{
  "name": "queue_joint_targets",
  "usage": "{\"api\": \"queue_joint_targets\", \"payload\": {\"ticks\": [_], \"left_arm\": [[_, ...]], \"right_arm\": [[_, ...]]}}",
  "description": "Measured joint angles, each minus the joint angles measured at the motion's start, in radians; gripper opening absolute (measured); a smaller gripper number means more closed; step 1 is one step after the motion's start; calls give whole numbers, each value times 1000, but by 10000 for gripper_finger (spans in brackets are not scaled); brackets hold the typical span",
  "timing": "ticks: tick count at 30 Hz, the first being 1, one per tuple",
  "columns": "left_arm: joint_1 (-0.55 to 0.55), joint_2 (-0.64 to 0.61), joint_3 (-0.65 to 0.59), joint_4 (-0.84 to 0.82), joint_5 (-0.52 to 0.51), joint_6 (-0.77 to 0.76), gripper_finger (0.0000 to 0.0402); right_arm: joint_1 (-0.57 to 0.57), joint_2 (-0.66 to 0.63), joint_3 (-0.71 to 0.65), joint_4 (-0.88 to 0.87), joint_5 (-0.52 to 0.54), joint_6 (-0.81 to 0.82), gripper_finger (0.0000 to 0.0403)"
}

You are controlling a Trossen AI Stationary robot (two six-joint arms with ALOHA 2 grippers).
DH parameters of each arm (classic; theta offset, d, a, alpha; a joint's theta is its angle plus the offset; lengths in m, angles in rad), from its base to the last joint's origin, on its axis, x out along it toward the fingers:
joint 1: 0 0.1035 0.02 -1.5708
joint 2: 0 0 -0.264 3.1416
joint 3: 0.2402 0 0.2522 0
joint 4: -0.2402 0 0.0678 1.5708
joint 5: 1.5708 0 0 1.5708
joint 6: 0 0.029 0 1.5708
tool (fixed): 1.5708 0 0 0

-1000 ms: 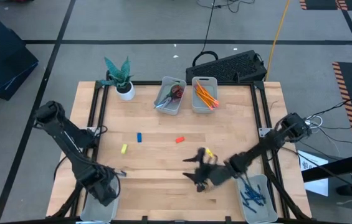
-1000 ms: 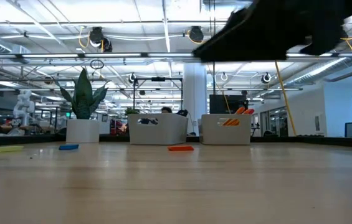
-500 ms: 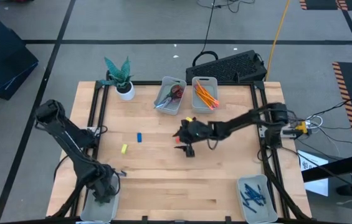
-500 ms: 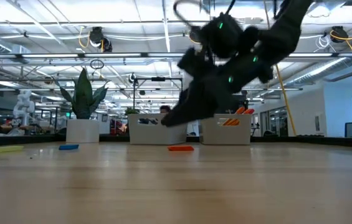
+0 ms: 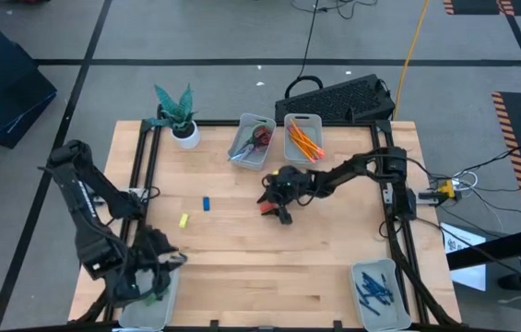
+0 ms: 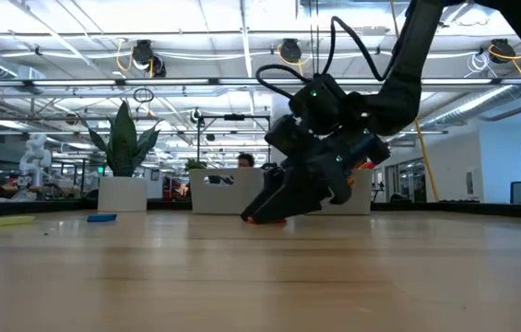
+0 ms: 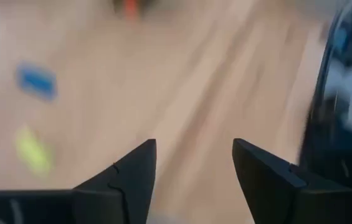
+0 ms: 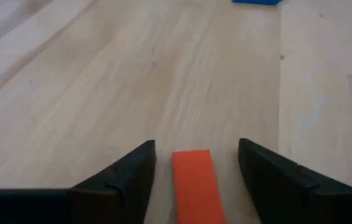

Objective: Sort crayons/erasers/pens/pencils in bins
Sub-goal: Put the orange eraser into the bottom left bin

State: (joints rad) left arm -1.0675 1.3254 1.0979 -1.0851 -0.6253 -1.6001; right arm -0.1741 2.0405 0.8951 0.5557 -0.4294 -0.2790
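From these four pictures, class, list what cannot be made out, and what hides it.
- Left bin's contents: high view, left gripper covers it.
- Red eraser: low view, mostly behind right gripper.
- Blue eraser, yellow eraser: left wrist view, blurred.
- Far bins' items: low view, mostly behind bin walls and right gripper.

An eraser lies between the right hand's fingers, apparently untouched.

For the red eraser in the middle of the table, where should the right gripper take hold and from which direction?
Grip the red eraser across its two long sides, coming down from above. It lies flat on the table with clear wood on both flanks, and the open right gripper already straddles its narrow width, one finger on each side, lined up with its long axis.
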Motion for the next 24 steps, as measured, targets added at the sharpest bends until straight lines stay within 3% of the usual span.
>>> {"api": "queue_joint_targets", "payload": {"ticks": [3,5,9,12,14,18,24], "left_arm": [[9,3,-33,56,-245,90,212],[26,8,-77,160,-351,192,212],[99,10,-194,419,-457,391,212],[198,10,-264,552,-468,486,212],[288,10,-302,607,-424,561,212],[518,10,-380,769,-198,722,215],[785,10,-572,1210,227,745,243]], "right_arm": [[2,-9,-38,8,-13,-4,177],[2,-8,-80,51,-16,2,147],[11,3,-173,188,28,-15,94],[13,5,-210,245,54,-23,72],[13,5,-216,247,55,-34,67],[27,3,-219,260,81,-59,70],[129,-134,-227,186,296,-186,63]]}}
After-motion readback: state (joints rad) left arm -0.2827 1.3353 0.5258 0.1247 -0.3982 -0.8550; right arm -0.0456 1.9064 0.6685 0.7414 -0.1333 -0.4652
